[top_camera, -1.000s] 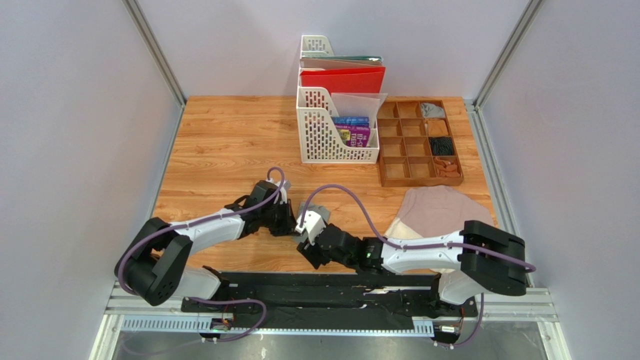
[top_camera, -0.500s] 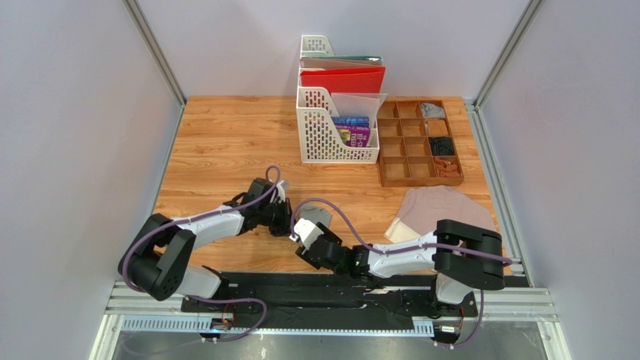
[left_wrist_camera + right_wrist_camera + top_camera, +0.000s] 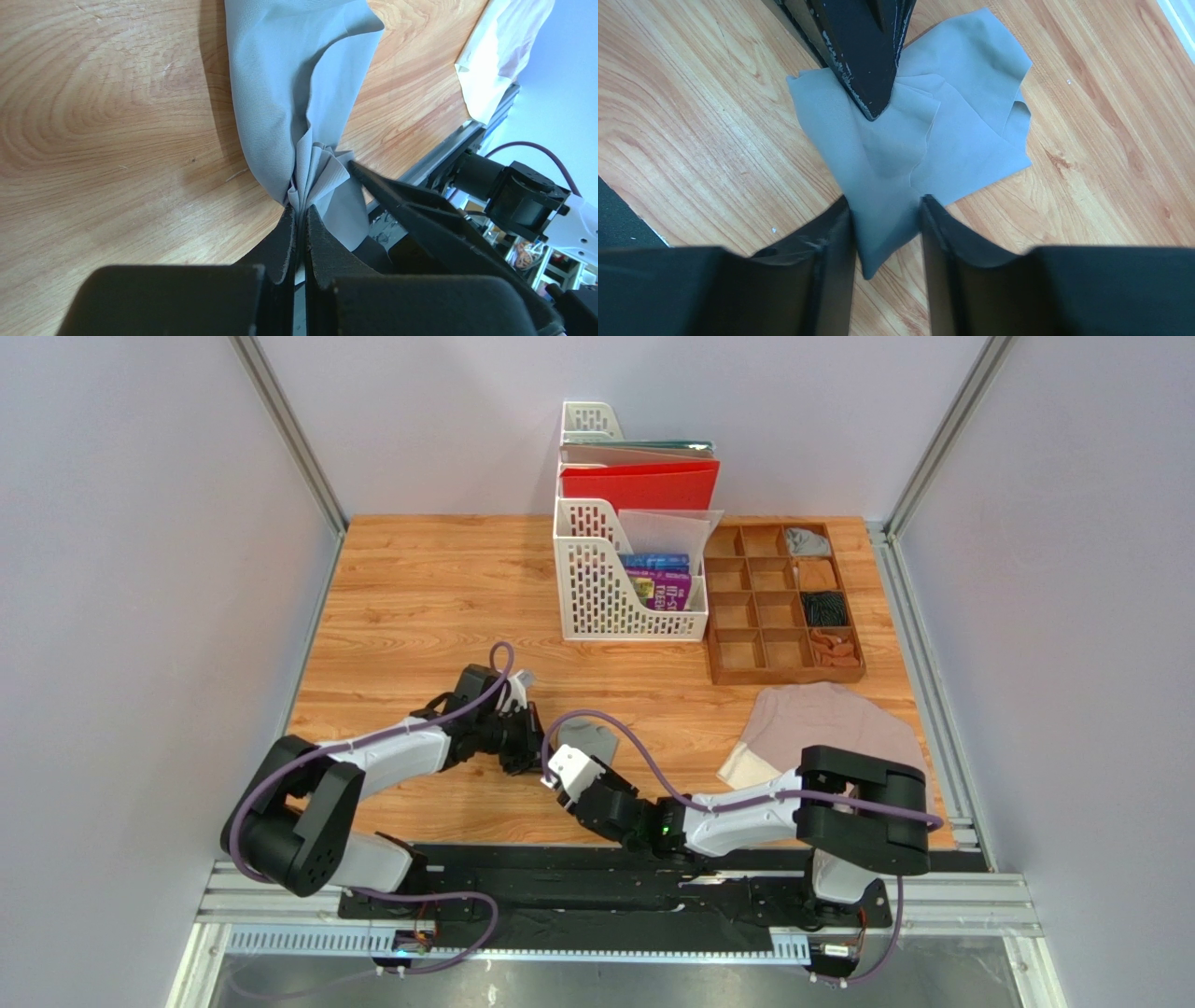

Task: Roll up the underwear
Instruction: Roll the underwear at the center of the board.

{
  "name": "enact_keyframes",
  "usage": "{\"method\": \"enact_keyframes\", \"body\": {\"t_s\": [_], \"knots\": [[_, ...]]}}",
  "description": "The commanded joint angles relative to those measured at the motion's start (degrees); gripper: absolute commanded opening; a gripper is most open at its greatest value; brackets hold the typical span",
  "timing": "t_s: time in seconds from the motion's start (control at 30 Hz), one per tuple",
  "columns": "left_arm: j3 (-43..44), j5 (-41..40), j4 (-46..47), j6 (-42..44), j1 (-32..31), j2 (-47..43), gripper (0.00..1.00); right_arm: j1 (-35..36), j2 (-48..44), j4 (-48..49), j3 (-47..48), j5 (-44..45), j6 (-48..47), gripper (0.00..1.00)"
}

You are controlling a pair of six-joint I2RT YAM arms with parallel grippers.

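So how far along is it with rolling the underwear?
Neither piece looks rolled yet. In hand: the left claw pinches the grey underwear, bunched but unrolled on the table, and the right claw straddles its corner, fingers open. Left: rolling it, then the beige underwear, lying flat and untouched on the right.

left arm [image 3: 393,749] reaching low and inward, jaws pinched tight, right arm [image 3: 744,812] stretched leftward, jaws parted

Left underwear [image 3: 599,738] lies before the rack [image 3: 603,595], right underwear [image 3: 821,721] before the tray [image 3: 786,674].
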Motion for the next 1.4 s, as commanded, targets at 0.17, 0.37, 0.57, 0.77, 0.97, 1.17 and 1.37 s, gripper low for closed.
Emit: {"method": "enact_keyframes", "body": {"t_s": [0.17,0.37,0.57,0.77,0.97,1.17,1.37], "knots": [[0.13,1.35,1.24,0.28,1.04,0.87,0.0,0.49,-1.29,3.3,-0.38,-2.29,-1.45,0.19],[0.57,-0.67,-0.51,1.6,1.12,-1.15,0.28,-0.04,-0.24,-0.12,1.99,-7.56,-1.36,0.11],[1.45,-6.11,-5.08,5.19,1.47,-6.24,0.5,-2.23,-0.94,-1.44,2.78,-13.45,-0.31,0.11],[-0.04,-9.81,-5.8,6.0,3.85,-10.73,0.52,-5.56,-2.78,-5.22,4.71,-21.18,0.66,0.1],[-1.98,-12.71,-2.82,5.9,3.94,-13.8,0.52,-10.13,-4.54,-7.94,6.47,-29.09,1.62,0.11],[-4.35,-12.19,1.84,6.69,3.85,-14.6,0.52,-15.58,-4.19,-9.53,8.32,-38.49,3.55,0.11],[-5.41,-12.63,3.26,8.53,3.94,-16.79,0.52,-20.07,-3.14,-10.67,9.81,-44.39,5.05,0.1]]}}
